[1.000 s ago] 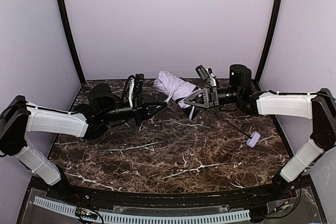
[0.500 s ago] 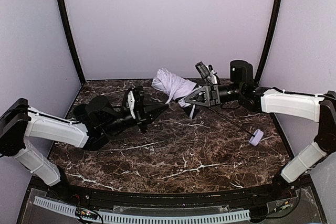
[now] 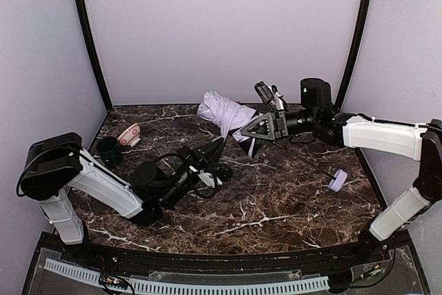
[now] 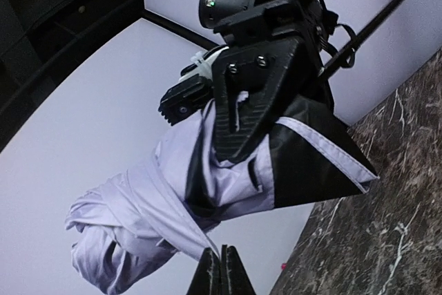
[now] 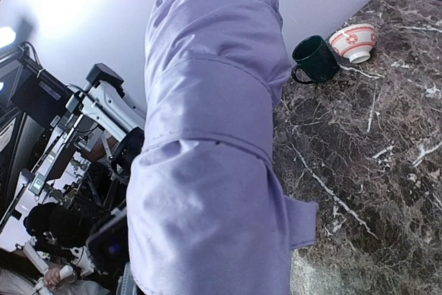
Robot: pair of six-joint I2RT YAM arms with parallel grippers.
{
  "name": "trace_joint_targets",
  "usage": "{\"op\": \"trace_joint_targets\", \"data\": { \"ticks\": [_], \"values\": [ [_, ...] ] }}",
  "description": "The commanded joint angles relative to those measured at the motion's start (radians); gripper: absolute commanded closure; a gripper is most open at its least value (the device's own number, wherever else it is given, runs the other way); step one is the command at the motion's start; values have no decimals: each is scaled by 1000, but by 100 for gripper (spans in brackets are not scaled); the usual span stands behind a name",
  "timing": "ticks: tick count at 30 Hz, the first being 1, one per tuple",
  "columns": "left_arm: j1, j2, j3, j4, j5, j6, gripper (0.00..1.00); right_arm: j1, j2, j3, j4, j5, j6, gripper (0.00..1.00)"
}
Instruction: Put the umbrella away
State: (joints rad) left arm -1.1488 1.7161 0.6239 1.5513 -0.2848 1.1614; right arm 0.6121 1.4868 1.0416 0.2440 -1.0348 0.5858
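Note:
My right gripper [image 3: 247,129] is shut on the folded umbrella [image 3: 224,114] and holds it above the back of the table. Its lavender canopy [image 5: 207,170] fills the right wrist view and hides the fingers there. The thin black shaft [image 3: 300,159] slants down to the knob handle [image 3: 336,181] on the right. In the left wrist view the right gripper's black fingers [image 4: 255,94] clamp the bunched fabric [image 4: 138,219]. A fabric strap [image 4: 183,229] runs taut from the canopy down to my left gripper [image 4: 222,250], which is shut on its end just below the canopy [image 3: 221,144].
A red-patterned bowl [image 3: 129,134] and a dark green mug [image 3: 108,150] stand at the back left of the marble table [image 3: 276,212]; both also show in the right wrist view, the bowl [image 5: 353,41] beside the mug [image 5: 314,59]. Lavender walls [image 3: 221,25] close the back and sides.
My left arm has swung from the back left toward the front middle, while its fingertips stayed under the canopy. The bowl and mug came into view. The right arm barely moved.

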Motion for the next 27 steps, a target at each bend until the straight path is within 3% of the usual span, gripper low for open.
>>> {"op": "trace_joint_targets", "data": {
  "ticks": [1,16,27],
  "values": [
    [-35,152,34,190,-63,327,100,0,-38,91,190,82,42,100],
    [-27,189,104,190,-294,397,100,21,-60,104,155,80,21,100],
    [21,180,161,190,-294,439,100,57,-73,136,75,94,-35,100]
  ]
}}
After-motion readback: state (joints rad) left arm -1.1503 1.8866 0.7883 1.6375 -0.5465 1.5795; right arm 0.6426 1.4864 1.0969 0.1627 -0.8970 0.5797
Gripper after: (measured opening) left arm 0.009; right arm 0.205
